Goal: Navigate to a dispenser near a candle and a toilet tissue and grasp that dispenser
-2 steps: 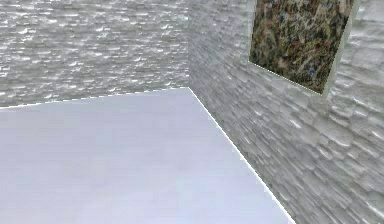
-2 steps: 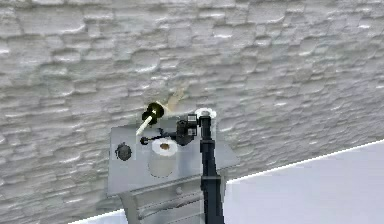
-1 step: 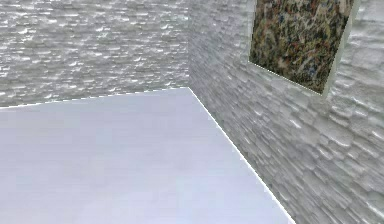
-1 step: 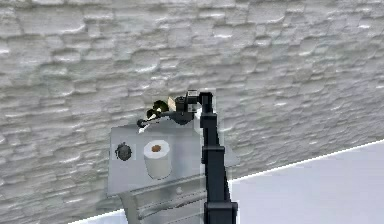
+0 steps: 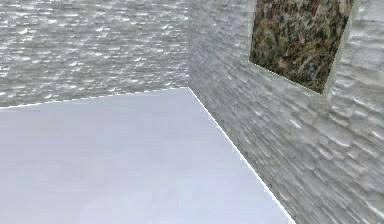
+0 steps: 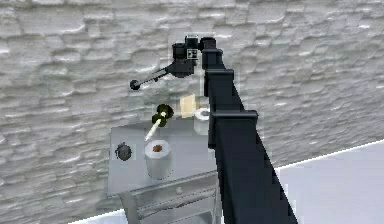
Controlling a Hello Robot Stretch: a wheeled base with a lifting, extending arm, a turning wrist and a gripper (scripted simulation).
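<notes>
End effector sits at the far end of the dark arm in the arm side view, with its thin fingers pointing toward the view's left. Nothing hangs from it and only bare stone wall is behind the fingertips, so it holds nothing. Grip state, released or clenched, cannot be told.

Small grey table stands against that wall, below the end effector in the picture. On the table:
- slim yellow-green item, tilted, with a dark knob at its upper end. It is the closest match to a dispenser, but it is too small to confirm.
- cream block, just right of that knob and near the arm. It may be the candle; cannot confirm.
- toilet tissue roll, white and upright, at the front of the table, just below the slim item.
- dark round item, left of the roll.
- small white ring-shaped item, at the arm's edge and partly hidden by it.

The slim item lies lower in the picture than the fingers, slightly right of the fingertips, with a gap of wall between them. Whether the end effector is over it or beside it cannot be told.

Forward view: two stone walls meet in a corner over pale floor. A framed picture hangs on the wall at the view's right.
</notes>
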